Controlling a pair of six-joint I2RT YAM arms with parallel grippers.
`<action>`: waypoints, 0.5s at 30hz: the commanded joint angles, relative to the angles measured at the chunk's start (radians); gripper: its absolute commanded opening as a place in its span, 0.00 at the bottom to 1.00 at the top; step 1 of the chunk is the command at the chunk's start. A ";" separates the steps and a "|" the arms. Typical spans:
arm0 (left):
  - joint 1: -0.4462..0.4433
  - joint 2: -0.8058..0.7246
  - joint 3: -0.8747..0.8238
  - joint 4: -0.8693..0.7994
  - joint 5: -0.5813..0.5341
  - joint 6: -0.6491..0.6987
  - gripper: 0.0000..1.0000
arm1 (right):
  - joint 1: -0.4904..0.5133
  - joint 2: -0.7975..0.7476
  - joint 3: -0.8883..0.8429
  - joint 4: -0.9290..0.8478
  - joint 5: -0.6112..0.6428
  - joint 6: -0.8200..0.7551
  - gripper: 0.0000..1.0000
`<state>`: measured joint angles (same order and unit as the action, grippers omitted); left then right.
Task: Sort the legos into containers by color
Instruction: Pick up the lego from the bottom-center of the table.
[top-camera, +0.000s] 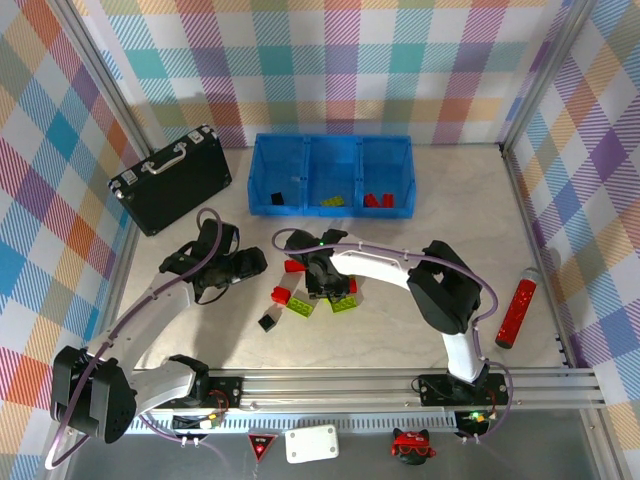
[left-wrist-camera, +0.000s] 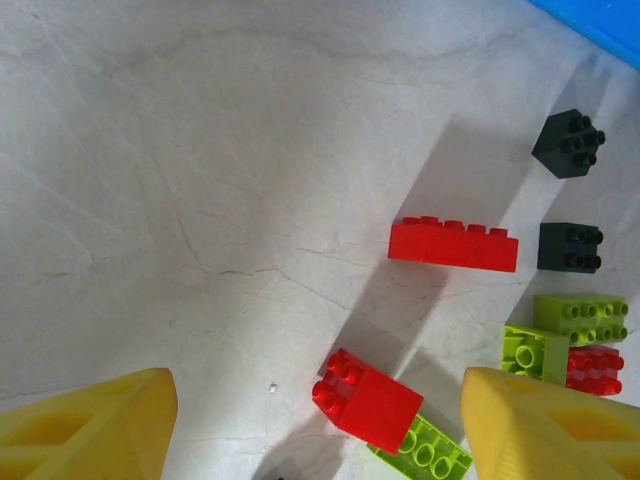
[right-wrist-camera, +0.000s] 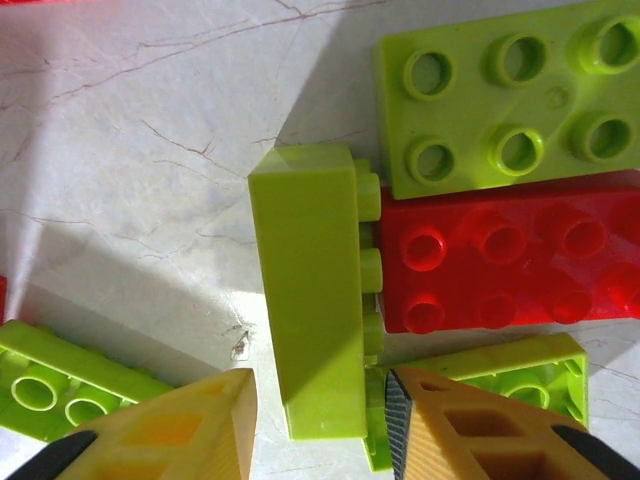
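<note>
Left gripper (top-camera: 240, 266) hung over loose legos (top-camera: 300, 303), jaws wide apart and empty. Right gripper (right-wrist-camera: 320, 430) stood open astride a lime brick (right-wrist-camera: 315, 290) lying on edge, against a red brick (right-wrist-camera: 500, 265). Behind, the tray (top-camera: 332, 150) held bricks in three compartments: black, lime, red.

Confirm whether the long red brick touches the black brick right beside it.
Apart. The left wrist view shows a strip of bare table between the long red brick and the black brick.
</note>
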<state>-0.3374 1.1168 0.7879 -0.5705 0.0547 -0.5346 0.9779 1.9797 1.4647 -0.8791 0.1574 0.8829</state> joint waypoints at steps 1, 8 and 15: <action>0.011 -0.026 -0.021 -0.021 -0.002 0.002 0.74 | 0.010 0.025 0.014 -0.011 0.010 0.018 0.39; 0.012 -0.029 -0.024 -0.019 0.000 0.002 0.74 | 0.012 0.028 0.019 -0.014 0.014 0.015 0.35; 0.014 -0.026 -0.024 -0.014 0.000 0.004 0.75 | 0.014 0.025 0.034 -0.028 0.024 0.006 0.29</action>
<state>-0.3367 1.1084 0.7799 -0.5739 0.0547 -0.5343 0.9829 1.9976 1.4685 -0.8825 0.1619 0.8825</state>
